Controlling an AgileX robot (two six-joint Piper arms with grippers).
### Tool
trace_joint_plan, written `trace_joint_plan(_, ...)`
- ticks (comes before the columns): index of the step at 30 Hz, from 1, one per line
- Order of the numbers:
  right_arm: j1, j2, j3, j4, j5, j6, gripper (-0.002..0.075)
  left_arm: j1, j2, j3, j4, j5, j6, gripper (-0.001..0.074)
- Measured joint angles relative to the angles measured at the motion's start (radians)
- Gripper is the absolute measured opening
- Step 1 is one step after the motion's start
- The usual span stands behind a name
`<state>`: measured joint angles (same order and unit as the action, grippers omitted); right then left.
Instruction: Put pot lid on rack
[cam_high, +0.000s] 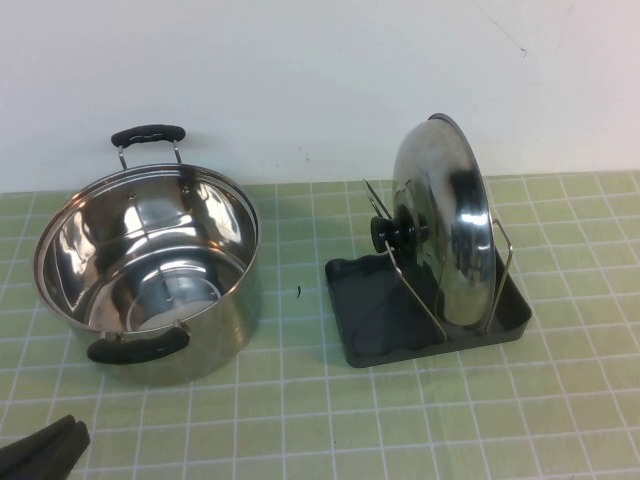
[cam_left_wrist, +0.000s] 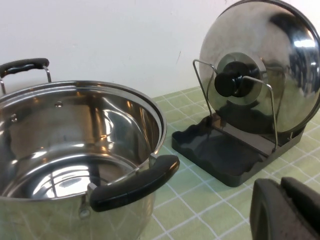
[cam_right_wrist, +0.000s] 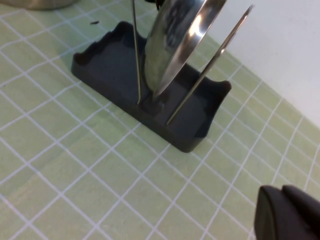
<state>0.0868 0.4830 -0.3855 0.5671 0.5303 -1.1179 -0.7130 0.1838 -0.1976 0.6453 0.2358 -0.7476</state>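
Note:
The shiny steel pot lid (cam_high: 445, 215) with its black knob (cam_high: 393, 233) stands on edge in the dark grey rack (cam_high: 372, 315), leaning between its wire loops. It also shows in the left wrist view (cam_left_wrist: 265, 65) and the right wrist view (cam_right_wrist: 175, 40), where the rack (cam_right_wrist: 110, 75) shows too. My left gripper (cam_high: 40, 450) is shut and empty at the table's near left corner, in front of the pot; it also shows in its wrist view (cam_left_wrist: 286, 207). My right gripper (cam_right_wrist: 287, 212) is shut and empty, off to the near right of the rack, out of the high view.
The deep steel pot (cam_high: 150, 270) with two black handles stands open at the left, also in the left wrist view (cam_left_wrist: 75, 150). A green tiled mat (cam_high: 320, 420) covers the table; a white wall rises behind. A small dark speck (cam_high: 298, 292) lies between pot and rack.

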Motion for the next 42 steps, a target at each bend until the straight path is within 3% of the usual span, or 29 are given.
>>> trace_joint_plan(7, 0.000, -0.149, 0.053, 0.035, 0.003, 0.004, -0.0001, 0.000, 0.000, 0.009, 0.000, -0.006, 0.000, -0.0002)
trace_joint_plan(28, 0.000, -0.157, 0.052, 0.074, 0.020, 0.008, -0.0001, 0.010, 0.000, 0.016, 0.004, -0.006, 0.002, -0.0002)
trace_joint_plan(35, 0.000, -0.157, 0.052, 0.076, 0.020, 0.008, -0.0001, 0.227, -0.031, 0.032, -0.122, 0.009, 0.015, -0.0001)
trace_joint_plan(42, 0.000, -0.157, 0.052, 0.078, 0.020, 0.008, -0.0001, 0.466, -0.118, 0.045, -0.355, 0.026, 0.301, -0.0002)
